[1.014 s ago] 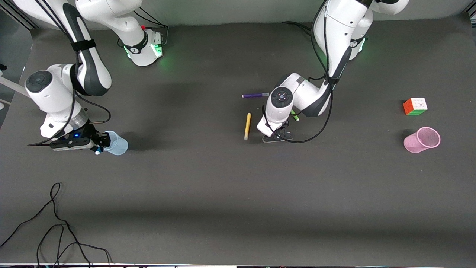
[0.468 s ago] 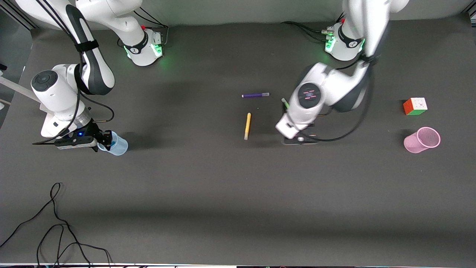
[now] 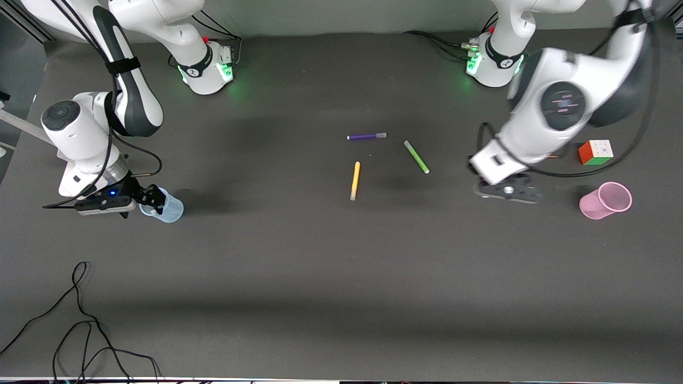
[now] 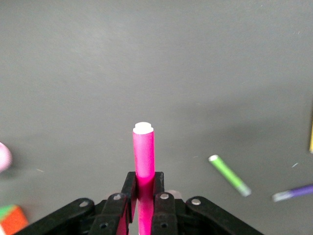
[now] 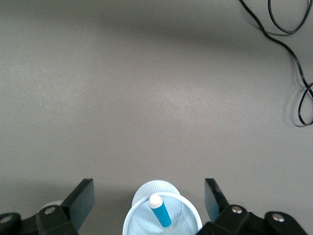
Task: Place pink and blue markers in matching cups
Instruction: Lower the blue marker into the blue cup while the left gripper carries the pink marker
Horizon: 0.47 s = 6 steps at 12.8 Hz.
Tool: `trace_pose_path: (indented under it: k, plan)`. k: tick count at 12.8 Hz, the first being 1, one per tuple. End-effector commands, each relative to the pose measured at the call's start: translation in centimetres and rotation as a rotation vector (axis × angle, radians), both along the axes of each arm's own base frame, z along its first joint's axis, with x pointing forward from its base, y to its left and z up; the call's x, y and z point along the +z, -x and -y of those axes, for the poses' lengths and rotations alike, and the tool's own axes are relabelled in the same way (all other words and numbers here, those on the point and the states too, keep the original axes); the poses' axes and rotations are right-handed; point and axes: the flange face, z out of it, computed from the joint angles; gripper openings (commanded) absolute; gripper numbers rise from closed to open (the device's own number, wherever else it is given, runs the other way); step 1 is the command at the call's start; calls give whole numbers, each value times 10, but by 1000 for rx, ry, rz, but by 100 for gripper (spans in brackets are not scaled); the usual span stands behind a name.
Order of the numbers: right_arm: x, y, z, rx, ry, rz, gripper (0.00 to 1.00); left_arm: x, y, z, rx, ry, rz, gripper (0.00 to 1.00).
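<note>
My left gripper (image 3: 509,191) is shut on the pink marker (image 4: 143,152) and holds it in the air over the table, beside the pale pink cup (image 3: 605,200). That cup stands upright near the left arm's end, its mouth facing up. My right gripper (image 3: 151,202) is open, with its fingers (image 5: 84,196) above the pale blue cup (image 3: 166,209). The blue marker (image 5: 160,213) stands tilted inside the blue cup (image 5: 129,219), whitish end up. In the left wrist view the gripper (image 4: 144,178) grips the marker's lower part.
A yellow pen (image 3: 355,180), a green pen (image 3: 416,156) and a purple pen (image 3: 367,136) lie mid-table. A puzzle cube (image 3: 596,152) sits just farther from the front camera than the pink cup. A black cable (image 3: 80,320) loops near the front edge at the right arm's end.
My left arm has swung from the pens toward the pink cup, carrying the pink marker and uncovering the green pen. My right gripper stays at the blue cup, shifted slightly.
</note>
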Motion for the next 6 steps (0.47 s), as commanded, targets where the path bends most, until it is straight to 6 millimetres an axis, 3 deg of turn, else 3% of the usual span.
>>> trace_pose_path:
  k: [1, 4, 6]
  plan:
    - [40, -18, -5, -11, -5, -100, 100, 20, -7, -76, -171, 17, 13, 0]
    - [96, -37, -26, -32, -81, -179, 100, 26, -12, -159, -327, 71, 40, 0]
    - [151, -44, -53, 15, -90, -187, 100, 25, -9, -205, -429, 123, 57, 0]
